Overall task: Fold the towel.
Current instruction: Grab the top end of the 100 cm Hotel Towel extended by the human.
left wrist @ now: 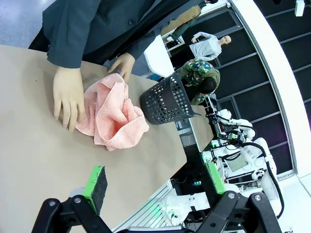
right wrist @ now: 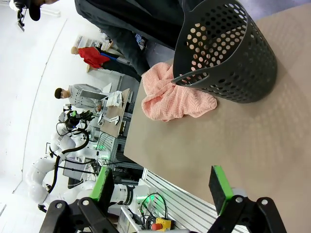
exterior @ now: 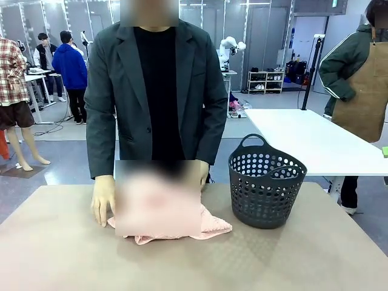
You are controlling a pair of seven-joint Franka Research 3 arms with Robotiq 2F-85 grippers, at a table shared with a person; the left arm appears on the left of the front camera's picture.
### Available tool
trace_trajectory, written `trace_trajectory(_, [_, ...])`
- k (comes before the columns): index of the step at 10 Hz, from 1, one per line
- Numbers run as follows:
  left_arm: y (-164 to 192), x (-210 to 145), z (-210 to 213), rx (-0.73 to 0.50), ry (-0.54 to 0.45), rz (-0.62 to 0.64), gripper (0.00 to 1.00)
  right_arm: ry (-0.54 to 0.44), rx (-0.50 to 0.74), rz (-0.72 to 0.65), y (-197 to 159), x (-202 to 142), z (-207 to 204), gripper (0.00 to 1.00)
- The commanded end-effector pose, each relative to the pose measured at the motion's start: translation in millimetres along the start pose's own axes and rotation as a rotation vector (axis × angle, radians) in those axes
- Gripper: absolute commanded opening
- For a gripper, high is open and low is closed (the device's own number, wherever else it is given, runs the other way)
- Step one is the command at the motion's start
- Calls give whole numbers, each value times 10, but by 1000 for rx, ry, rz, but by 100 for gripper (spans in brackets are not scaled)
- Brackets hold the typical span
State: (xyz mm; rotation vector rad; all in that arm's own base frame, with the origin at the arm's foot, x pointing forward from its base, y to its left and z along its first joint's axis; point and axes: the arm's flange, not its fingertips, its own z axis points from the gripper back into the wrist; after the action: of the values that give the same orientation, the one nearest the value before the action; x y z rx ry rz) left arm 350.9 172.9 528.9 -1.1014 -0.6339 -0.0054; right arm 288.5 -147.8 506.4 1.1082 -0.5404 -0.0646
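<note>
Nearest the robot, the left gripper (left wrist: 154, 179) hangs above the near edge of the beige table (exterior: 60, 254) with its green-padded fingers spread wide and nothing between them. The right gripper (right wrist: 161, 183) is likewise spread and empty, well apart from the work. Farther across the table, towards the person's side and a little left of the middle, lies the pale salmon-pink terry towel with the herringbone weave (left wrist: 114, 116). It is bunched into a crumpled heap rather than laid flat, and no clean corner or plain band can be picked out. Just beside it, on the robot's right, stands a dark grey perforated plastic laundry basket with a loop handle (exterior: 267, 188), upright and seemingly empty. Beyond, a person in a dark jacket rests one hand (left wrist: 68, 97) flat on the towel's edge and the other hand (left wrist: 124, 65) at its far side. Folding has not begun. To do the opening step well, each gripper should probably wait for the hands to lift, then pinch a single layer at an outer edge, low and level. The two should then draw apart to spread the cloth flat, keeping the right arm clear of the basket.
</note>
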Motion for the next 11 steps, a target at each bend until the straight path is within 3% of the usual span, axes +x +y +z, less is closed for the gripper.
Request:
trace_trajectory(1, [0, 20, -4, -26, -10, -12, 100, -10, 14, 11, -4, 21, -12, 100])
trace_trajectory(11, [0, 20, -4, -26, -10, -12, 100, -10, 14, 11, -4, 21, -12, 100])
